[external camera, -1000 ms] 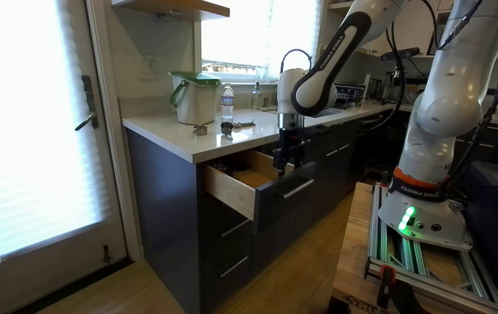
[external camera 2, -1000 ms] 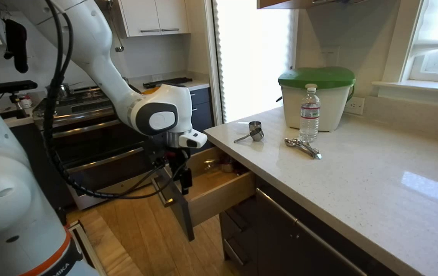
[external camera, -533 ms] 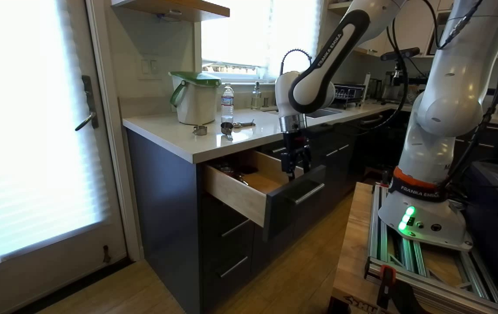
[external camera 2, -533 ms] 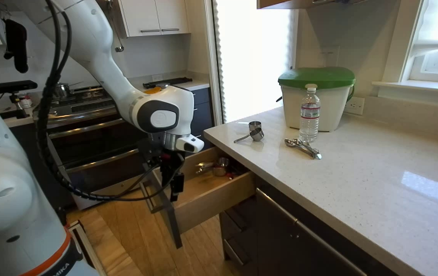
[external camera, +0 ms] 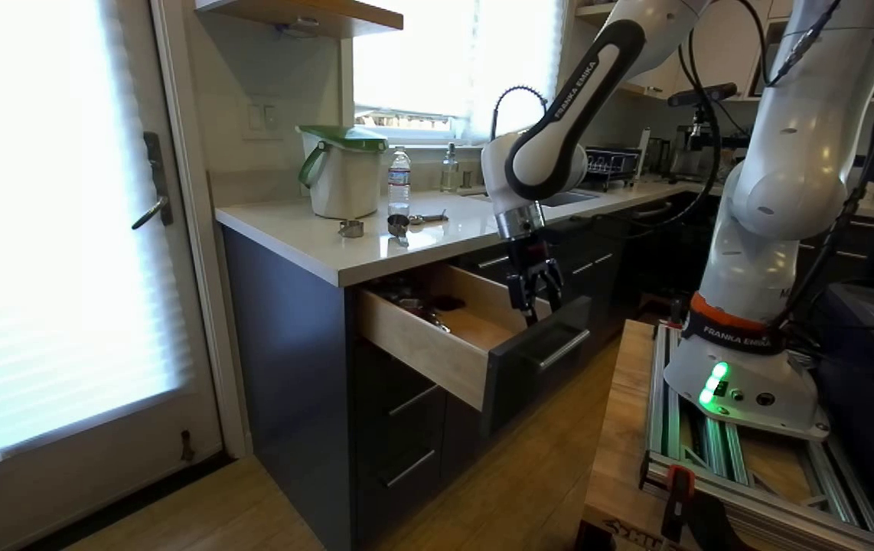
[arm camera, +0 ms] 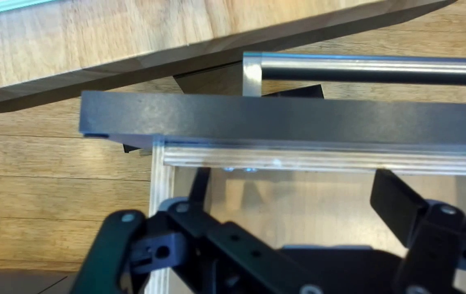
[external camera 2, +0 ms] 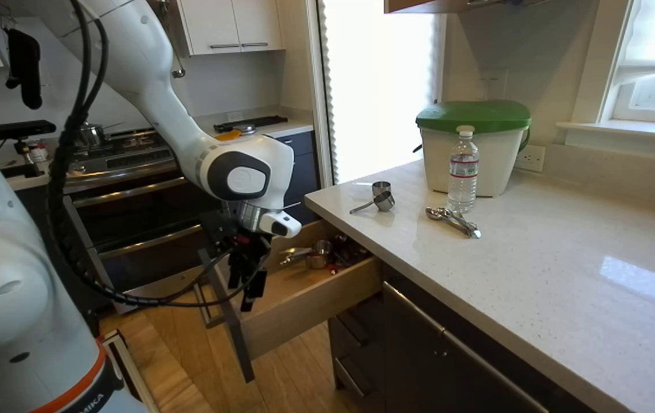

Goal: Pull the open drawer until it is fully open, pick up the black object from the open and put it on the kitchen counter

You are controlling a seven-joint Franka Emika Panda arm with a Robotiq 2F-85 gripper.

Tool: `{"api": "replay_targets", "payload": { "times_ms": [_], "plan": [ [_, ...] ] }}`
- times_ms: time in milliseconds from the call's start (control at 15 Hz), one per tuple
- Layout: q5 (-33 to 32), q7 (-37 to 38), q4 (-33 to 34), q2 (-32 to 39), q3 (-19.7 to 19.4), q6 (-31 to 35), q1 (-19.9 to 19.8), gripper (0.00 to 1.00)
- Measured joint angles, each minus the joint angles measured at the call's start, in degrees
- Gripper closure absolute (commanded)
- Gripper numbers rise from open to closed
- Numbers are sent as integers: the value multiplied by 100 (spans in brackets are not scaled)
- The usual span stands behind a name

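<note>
The drawer stands well out from its cabinet, with light wood sides and a dark front; it also shows in an exterior view and the wrist view. My gripper is open and tilted, fingers down inside the drawer just behind its front; it also shows in an exterior view. In the wrist view the spread fingertips are at the inner face of the front, with nothing between them. A dark item lies farther back in the drawer, its shape unclear. The kitchen counter is above.
Metal cups and other utensils lie at the drawer's back. On the counter are a green-lidded bin, a water bottle, measuring cups and a metal scoop. The robot's wooden base table is near the drawer front.
The drawer has slid farther out, and my gripper has moved with it away from the cabinet, tilting more. More of the drawer's contents show. The gripper remains open.
</note>
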Motion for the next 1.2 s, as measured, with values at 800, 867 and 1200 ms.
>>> {"api": "replay_targets", "payload": {
  "times_ms": [800,867,1200],
  "plan": [
    [407,-383,285,119,-119,-1109,-1,0],
    [424,-392,319,142,-133,-1247,-1,0],
    [369,-422,390,185,-156,-1197,8,0]
  ]
}}
